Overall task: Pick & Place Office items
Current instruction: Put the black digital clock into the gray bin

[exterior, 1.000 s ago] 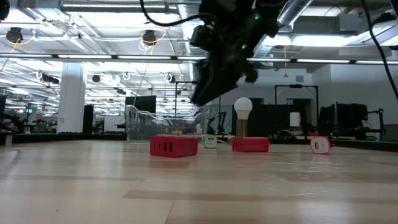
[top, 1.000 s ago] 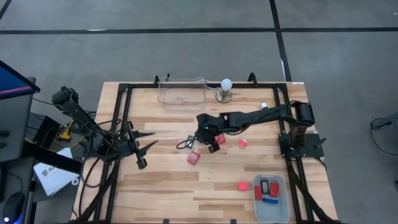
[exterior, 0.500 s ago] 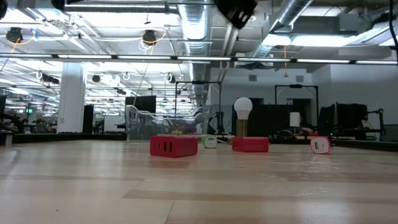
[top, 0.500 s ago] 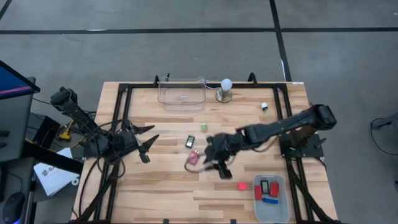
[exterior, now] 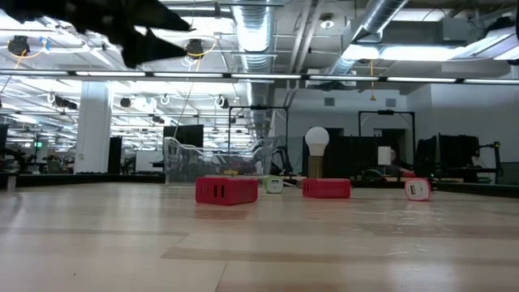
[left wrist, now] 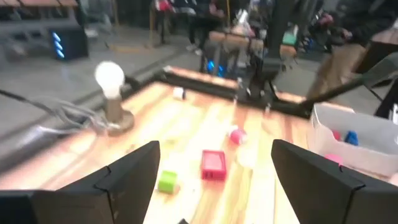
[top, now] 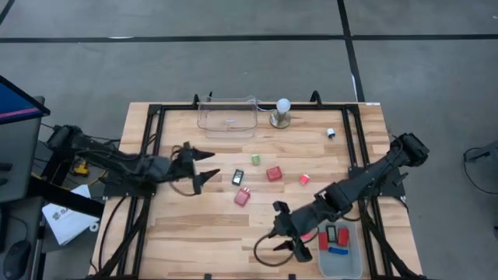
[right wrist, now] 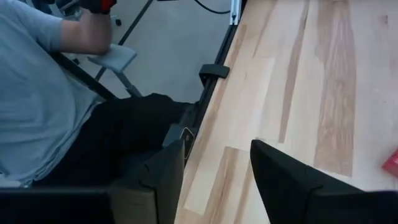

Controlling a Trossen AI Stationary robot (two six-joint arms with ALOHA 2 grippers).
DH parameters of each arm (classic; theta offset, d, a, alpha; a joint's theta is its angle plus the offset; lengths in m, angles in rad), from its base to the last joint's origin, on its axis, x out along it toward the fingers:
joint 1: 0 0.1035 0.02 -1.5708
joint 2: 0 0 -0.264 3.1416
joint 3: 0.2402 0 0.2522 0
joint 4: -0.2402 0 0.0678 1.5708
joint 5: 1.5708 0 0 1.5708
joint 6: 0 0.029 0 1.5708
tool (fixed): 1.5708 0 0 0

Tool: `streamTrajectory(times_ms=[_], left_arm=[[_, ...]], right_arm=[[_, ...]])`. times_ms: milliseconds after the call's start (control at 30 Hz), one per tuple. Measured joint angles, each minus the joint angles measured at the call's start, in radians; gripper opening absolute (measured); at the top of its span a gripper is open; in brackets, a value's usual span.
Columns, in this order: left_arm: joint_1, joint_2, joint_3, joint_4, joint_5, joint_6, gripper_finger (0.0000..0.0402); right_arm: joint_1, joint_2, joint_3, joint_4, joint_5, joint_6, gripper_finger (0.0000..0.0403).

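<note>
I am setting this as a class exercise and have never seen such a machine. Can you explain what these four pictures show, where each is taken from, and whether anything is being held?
Two dark robot arms work at a wooden table. One camera looks straight down, one sits at table height, and one rides on each wrist. The left claw and right claw are both open and hold nothing. Loose on the table lie small office items: a red block, a pink block and a green piece. A grey tray near the right arm holds a few more. A seated person shows in the right wrist view.

Your table (top: 210, 233) is pale planked wood, slightly glossy (grain plain to see); the bin (top: 227, 117) is clear glossy plastic, its frame (top: 156, 140) black metal.
</note>
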Motion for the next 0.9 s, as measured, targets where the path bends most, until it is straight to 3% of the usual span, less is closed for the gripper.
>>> streamTrajectory(times_ms=[200,367,533,700,900], left_arm=[[0.125,0.153,0.123,-0.131,0.063,-0.058,0.0268],[0.239,0.354,0.361,-0.484,0.099,-0.145,0.0252],[0.364,0.552,0.528,-0.749,0.212,-0.201,0.0273],[0.460,0.684,0.589,-0.832,0.306,-0.256,0.0294],[0.511,0.807,0.619,-0.866,0.530,-0.299,0.0299]], right_arm=[[0.085,0.001,0.000,-0.021,0.125,0.039,0.0176],[0.113,0.001,0.000,-0.087,0.180,0.142,0.0178],[0.138,0.002,0.000,-0.158,0.200,0.256,0.0179],[0.171,0.002,0.000,-0.187,0.208,0.365,0.0179],[0.198,0.002,0.000,-0.235,0.210,0.489,0.0179]])
